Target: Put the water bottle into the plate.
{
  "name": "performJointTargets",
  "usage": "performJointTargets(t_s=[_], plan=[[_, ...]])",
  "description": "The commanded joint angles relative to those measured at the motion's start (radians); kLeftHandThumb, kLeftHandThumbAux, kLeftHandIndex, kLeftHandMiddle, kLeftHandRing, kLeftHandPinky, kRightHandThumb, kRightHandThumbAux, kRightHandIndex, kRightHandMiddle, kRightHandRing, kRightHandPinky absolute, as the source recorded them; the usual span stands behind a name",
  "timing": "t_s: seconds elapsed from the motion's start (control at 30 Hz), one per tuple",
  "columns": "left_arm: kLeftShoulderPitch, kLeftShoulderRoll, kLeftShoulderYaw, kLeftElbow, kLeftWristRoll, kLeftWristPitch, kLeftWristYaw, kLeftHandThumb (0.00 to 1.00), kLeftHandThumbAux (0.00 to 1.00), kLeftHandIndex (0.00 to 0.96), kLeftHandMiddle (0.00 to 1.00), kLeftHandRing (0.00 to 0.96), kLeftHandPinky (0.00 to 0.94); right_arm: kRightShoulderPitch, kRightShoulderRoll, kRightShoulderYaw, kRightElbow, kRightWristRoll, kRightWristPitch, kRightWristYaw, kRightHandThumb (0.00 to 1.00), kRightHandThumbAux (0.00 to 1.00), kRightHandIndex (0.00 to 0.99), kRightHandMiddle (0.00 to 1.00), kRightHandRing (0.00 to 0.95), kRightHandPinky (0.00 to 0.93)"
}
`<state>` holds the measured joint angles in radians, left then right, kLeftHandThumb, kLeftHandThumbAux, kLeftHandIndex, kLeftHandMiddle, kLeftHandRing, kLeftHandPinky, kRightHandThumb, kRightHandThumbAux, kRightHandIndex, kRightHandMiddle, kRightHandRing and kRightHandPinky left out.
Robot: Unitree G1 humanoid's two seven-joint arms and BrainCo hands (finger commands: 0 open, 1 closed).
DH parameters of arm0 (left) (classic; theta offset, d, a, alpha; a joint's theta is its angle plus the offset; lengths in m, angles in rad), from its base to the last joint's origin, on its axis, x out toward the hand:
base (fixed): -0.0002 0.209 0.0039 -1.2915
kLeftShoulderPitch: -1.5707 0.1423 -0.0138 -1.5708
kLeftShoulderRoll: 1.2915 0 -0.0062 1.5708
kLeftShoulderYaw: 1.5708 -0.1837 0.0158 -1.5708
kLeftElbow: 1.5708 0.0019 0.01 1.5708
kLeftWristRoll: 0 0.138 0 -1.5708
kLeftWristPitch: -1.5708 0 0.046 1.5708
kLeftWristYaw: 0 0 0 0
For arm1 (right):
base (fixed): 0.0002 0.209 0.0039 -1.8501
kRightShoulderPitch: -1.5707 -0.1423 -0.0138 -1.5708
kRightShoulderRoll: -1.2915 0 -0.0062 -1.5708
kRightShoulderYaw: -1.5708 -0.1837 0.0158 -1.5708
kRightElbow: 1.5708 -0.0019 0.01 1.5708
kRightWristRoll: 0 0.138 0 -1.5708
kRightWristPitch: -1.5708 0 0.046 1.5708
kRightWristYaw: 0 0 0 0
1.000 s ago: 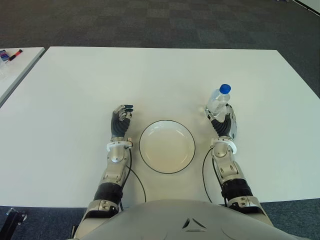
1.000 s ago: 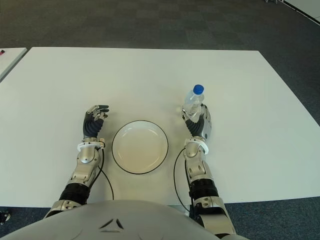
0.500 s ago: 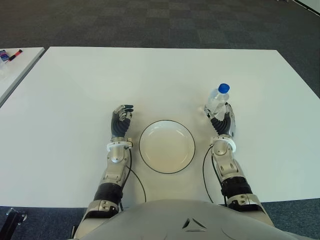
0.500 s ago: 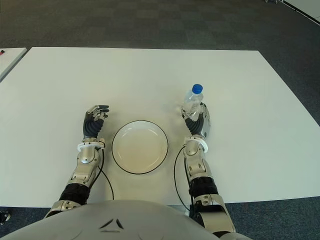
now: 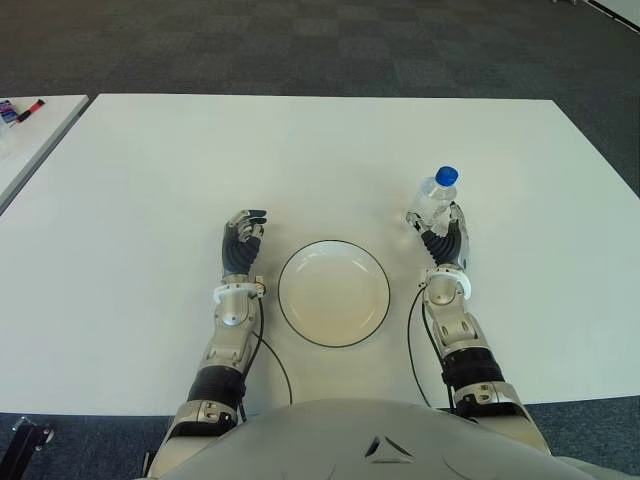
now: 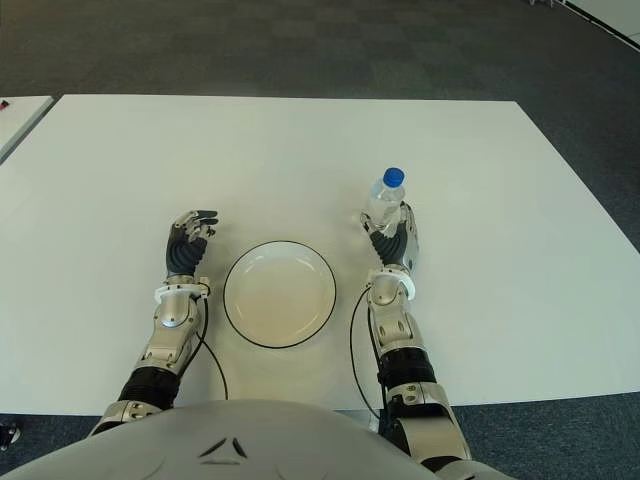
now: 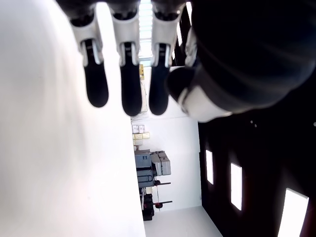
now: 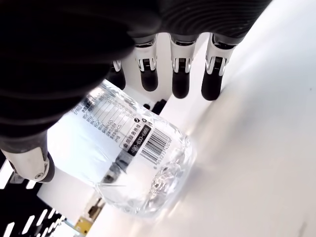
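In the far upper left of the eye view I see the corner of a second table (image 5: 30,135) with small things on it that I cannot make out. My big white table (image 5: 320,150) fills most of the frame. Left of the middle is my left hand (image 5: 241,243), just beside the left edge of the plate; in its wrist view the fingers (image 7: 96,86) hang loosely curled and hold nothing. In the middle, low down, sits the round white plate (image 5: 290,300) with a dark rim, and nothing is in it. Right of the plate is my right hand (image 5: 442,243), and the water bottle (image 5: 435,198) stands just above it in the frame, outside the plate. The bottle stands up on its bottom, its long side going up and down, with the blue cap (image 5: 447,175) on top, pointing up and a bit away from me. In the right wrist view the fingers (image 8: 180,74) are on one side of the clear bottle and the thumb on the other, around it, but I cannot tell if they squeeze it.
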<state>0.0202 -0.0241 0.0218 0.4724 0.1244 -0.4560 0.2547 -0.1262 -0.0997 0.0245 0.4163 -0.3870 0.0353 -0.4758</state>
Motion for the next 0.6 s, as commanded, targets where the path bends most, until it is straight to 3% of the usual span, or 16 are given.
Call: performJointTargets(t_s=[0.03,0.6], plan=[[0.001,0.003,0.000,0.011,-0.001,0.003,-0.011,0.717,0.710,0.412,0.346,0.358,0.384,-0.014,0.022,0.014,0.063,0.039,-0.022,0.049,0.427,0.489,0.000,0.033,0.110,0.227],[-0.004,0.011,-0.002,0.021,0.003,-0.001,-0.011,0.716,0.709,0.413,0.336,0.346,0.381,-0.087,0.018,0.003,0.183,0.092,-0.100,0.058,0.448,0.478,0.000,0.041,0.119,0.234]])
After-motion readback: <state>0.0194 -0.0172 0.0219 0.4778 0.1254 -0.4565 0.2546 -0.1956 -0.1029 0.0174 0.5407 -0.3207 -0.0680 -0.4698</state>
